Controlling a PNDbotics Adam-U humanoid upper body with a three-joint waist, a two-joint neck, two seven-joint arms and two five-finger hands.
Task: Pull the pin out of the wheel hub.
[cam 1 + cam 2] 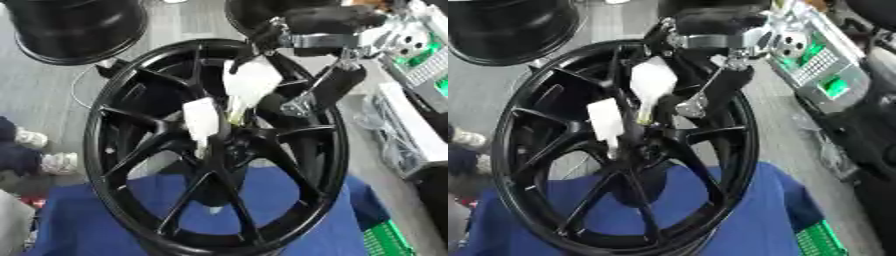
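Blue cloth (289,220) covers the table along the view's lower part, and on it a black wheel (96,165) lies flat with its spoked face turned up. Its hub (229,146) sits at the centre of the spokes. Right hand (302,97), entering from the upper right, reaches across the upper rim; its dark fingers are curled down toward the hub, and white blocks (252,82) lie over the upper spokes. A small yellowish-green piece (236,116), judged to be the pin, shows between the white blocks just above the hub. Whether the fingers actually pinch it cannot be told, since the blocks and fingers hide the contact. The pin's long axis appears to run out of the hub face, roughly upward; so the pull should follow that line, straight away from the hub. Only the right hand is near; the left hand shows in neither view. A second dark wheel (79,30) stands behind at upper left, well apart.
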